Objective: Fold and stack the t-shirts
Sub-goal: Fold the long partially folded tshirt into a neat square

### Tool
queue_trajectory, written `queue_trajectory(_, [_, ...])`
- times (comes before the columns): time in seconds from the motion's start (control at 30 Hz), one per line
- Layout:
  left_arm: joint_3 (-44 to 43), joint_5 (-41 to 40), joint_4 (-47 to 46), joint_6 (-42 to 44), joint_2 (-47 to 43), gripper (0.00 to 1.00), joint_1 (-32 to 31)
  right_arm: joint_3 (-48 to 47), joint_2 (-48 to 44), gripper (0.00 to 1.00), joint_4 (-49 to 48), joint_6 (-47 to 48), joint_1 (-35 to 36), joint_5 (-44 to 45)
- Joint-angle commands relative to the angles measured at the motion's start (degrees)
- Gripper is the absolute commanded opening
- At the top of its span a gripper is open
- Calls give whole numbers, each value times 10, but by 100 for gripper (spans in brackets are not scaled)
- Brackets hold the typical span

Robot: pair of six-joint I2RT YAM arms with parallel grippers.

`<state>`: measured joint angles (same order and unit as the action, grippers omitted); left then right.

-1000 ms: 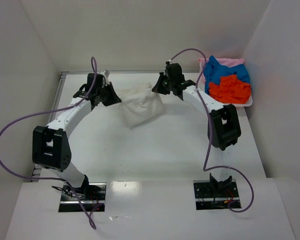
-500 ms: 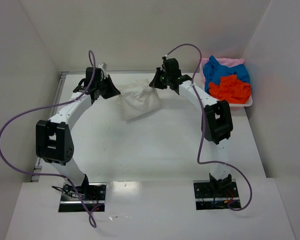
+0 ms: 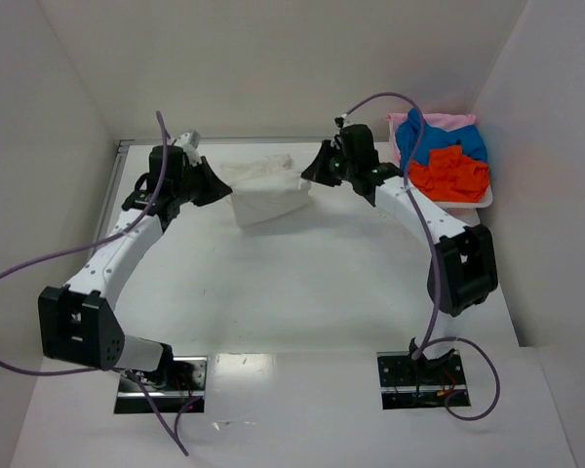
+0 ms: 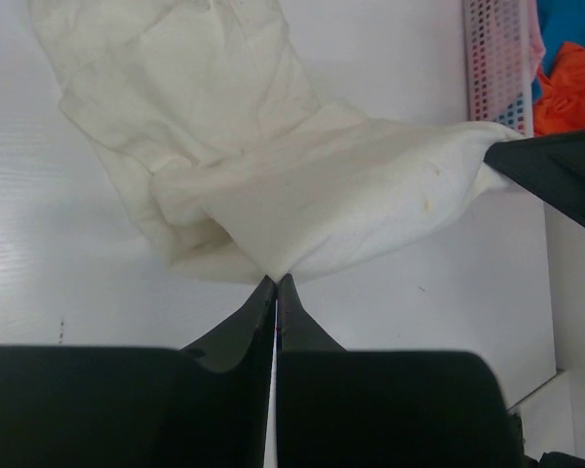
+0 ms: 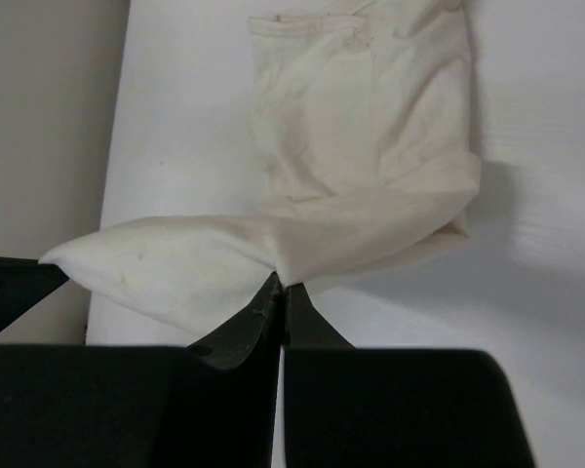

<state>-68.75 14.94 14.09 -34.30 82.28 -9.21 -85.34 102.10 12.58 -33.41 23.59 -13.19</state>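
Off-white t-shirt [image 3: 265, 190] lies at the far middle of the table [image 3: 302, 283], stretched between the 2 arms. The top camera shows the left gripper [image 3: 214, 187] at the cloth's left corner and the right gripper [image 3: 310, 174] at its right corner, but the fingertips there are too small and dark to read. The 2 wrist cameras settle it: each shows its own black fingers pressed together on a pinch of the cloth's edge. Each also catches the other gripper's dark tip at the far end of the taut fold. The wrist views show that the off-white t-shirt is doubled over, with a lifted band in front and a flat, wrinkled layer on the table behind it. Only the top view shows the whole white tray [image 3: 463, 204] at the far right, well apart from that shirt. It holds the blue t-shirt [image 3: 434, 144], the orange-red t-shirt [image 3: 453, 175] and the pink t-shirt [image 3: 453, 120] in a heap. The left wrist view cuts the tray to a strip of latticed wall with scraps of blue and orange. How many shirts make up the heap cannot be told.
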Motion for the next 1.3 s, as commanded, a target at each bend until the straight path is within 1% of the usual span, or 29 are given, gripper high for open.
queue_trajectory(0.0, [27, 4, -10, 10, -63, 0, -7, 39, -66, 0, -45, -13, -3, -10])
queue_trajectory(0.13, [42, 18, 19, 10, -109, 0, -12, 84, -113, 0, -45, -19, 4, -10])
queue_trajectory(0.4, [54, 5, 72, -1, -177, 0, -46, 172, -222, 0, -45, -45, 35, 10])
queue_trajectory(0.57, [42, -1, 103, -8, -220, 0, -46, 184, -285, 0, -26, -50, 35, 30])
queue_trajectory(0.67, [20, -1, 109, -8, -220, 0, -46, 157, -297, 0, -6, -44, 35, 43])
queue_trajectory(0.83, [7, -6, 104, -2, -168, 0, -46, 124, -248, 0, 1, -32, 35, 48])
queue_trajectory(0.93, [7, -12, 98, -2, -138, 0, -46, 117, -206, 0, -10, -27, 35, 48])
queue_trajectory(0.97, [7, -12, 98, -2, -130, 0, -46, 110, -180, 0, -10, -22, 30, 48])
queue_trajectory(1.2, [20, -7, 54, -2, -56, 0, -40, 83, -82, 0, -29, -11, 13, 32])
queue_trajectory(1.27, [12, -7, 46, -2, -28, 0, -34, 59, -61, 0, -34, -10, 13, 26])
